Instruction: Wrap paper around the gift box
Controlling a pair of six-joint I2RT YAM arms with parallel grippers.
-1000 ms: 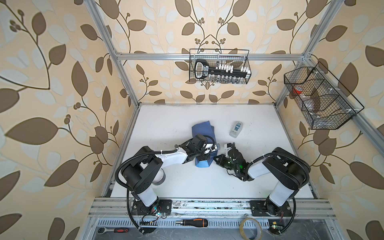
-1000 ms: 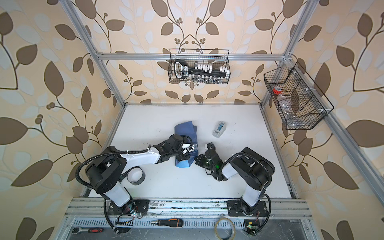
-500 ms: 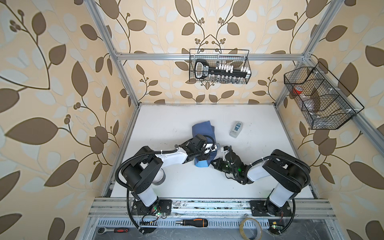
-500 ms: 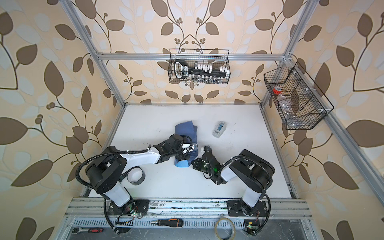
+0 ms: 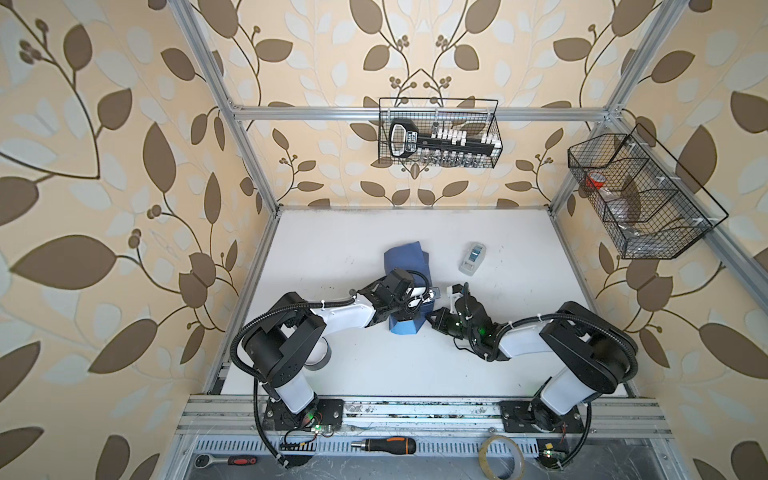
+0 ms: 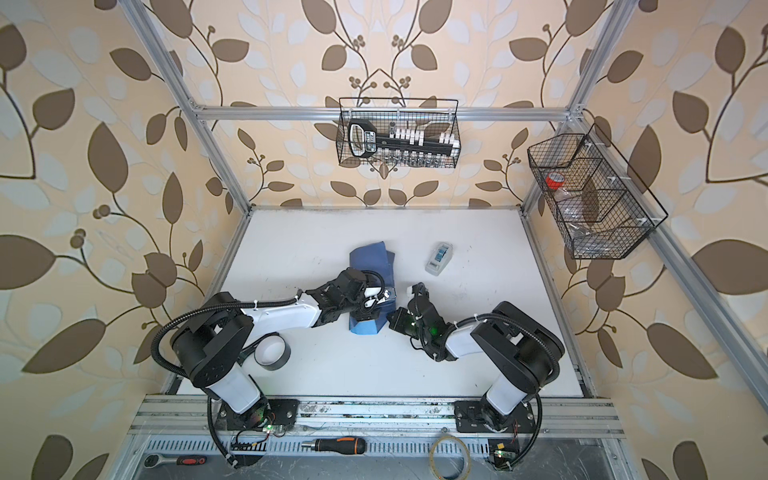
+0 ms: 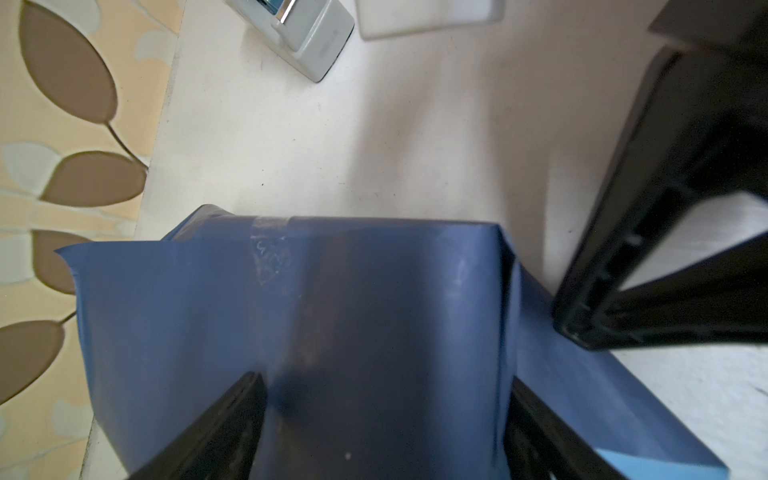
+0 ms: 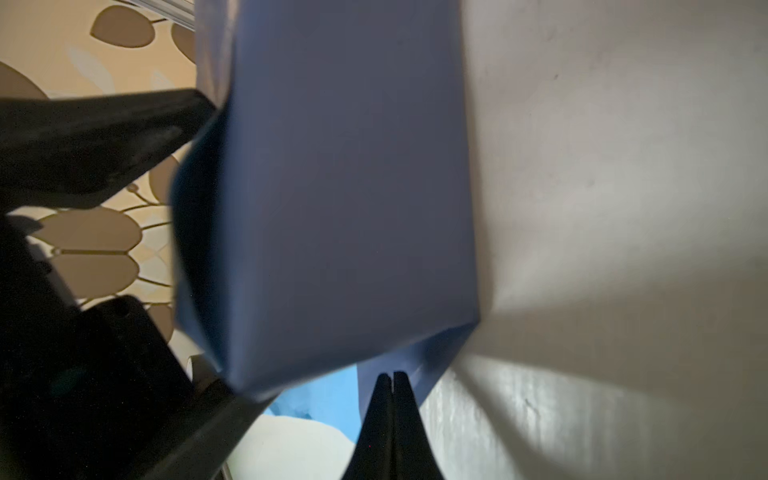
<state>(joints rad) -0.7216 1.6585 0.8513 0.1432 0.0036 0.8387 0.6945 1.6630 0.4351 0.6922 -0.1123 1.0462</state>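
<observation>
Mid-frame on the white table (image 5: 332,249) in both top views: a parcel of paper (image 5: 405,259), dusky blue at the upper end, lighter sky-blue at the lower. No sign of the gift box itself anywhere, buried inside the wrap. Left gripper (image 5: 415,308) reaching in from the left, parked right over the parcel; no reading the jaws from up there. Left wrist view sorts that out: spread wide, one of the fingers (image 7: 224,419) on each side of the wrapped box, pressed against the paper. Only there too: a strip of clear tape (image 7: 270,245) on the wrap's far edge. Right gripper (image 5: 432,318) just right of the parcel, nose at its lower right corner. Right wrist view for the detail: fingertips (image 8: 380,399) clamped tight together against a loose flap, can't tell about any paper between them. Grey tape dispenser (image 5: 472,258) up and right of the parcel, well apart. Dark tape roll (image 6: 271,352) lower left, whole ring on show in a top view; same roll (image 5: 322,359) half tucked behind the left arm (image 5: 291,332).
</observation>
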